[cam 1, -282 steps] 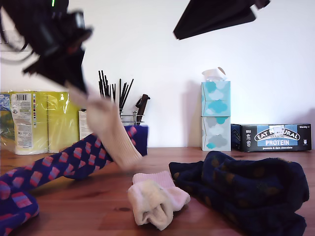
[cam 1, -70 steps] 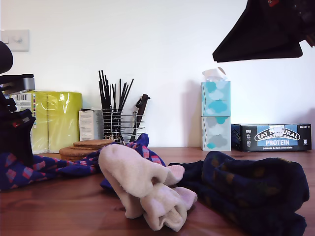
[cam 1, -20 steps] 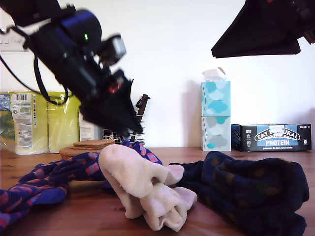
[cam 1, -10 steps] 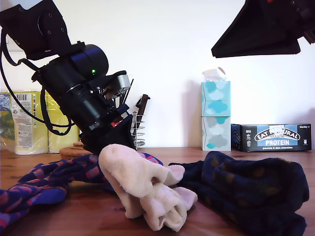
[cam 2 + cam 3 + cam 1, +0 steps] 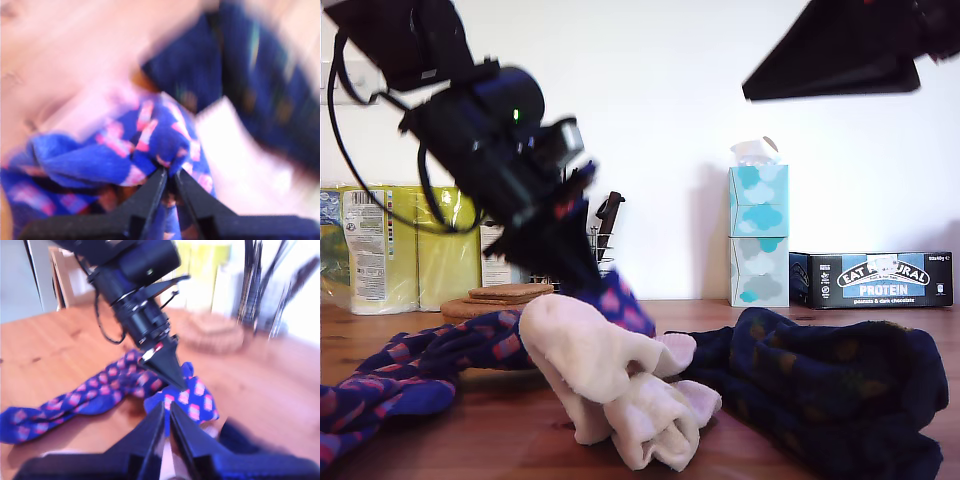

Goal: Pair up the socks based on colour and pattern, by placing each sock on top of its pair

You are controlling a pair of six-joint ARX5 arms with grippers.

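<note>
My first pincer point(image 5: 170, 175) is pinched shut on a fold of a blue checked sock point(image 5: 150, 135), lifting that fold off the desk point(image 5: 500, 420) just behind the cream socks point(image 5: 610, 385). In the exterior view this arm comes down from the upper left, blurred, its tip at the blue-and-pink cloth point(image 5: 620, 300). A second blue checked sock point(image 5: 410, 370) trails across the desk toward the near edge, on the exterior view's left. The two cream socks lie heaped together near the middle of the desk. The navy dotted socks point(image 5: 830, 390) sit bundled just beside them, on the exterior view's right. My second pincer point(image 5: 165, 432) hangs high above the desk with its jaws nearly together and nothing between them. Along the desk's far edge stand a tissue box stack point(image 5: 758, 235) and a protein bar box point(image 5: 880, 280).
</note>
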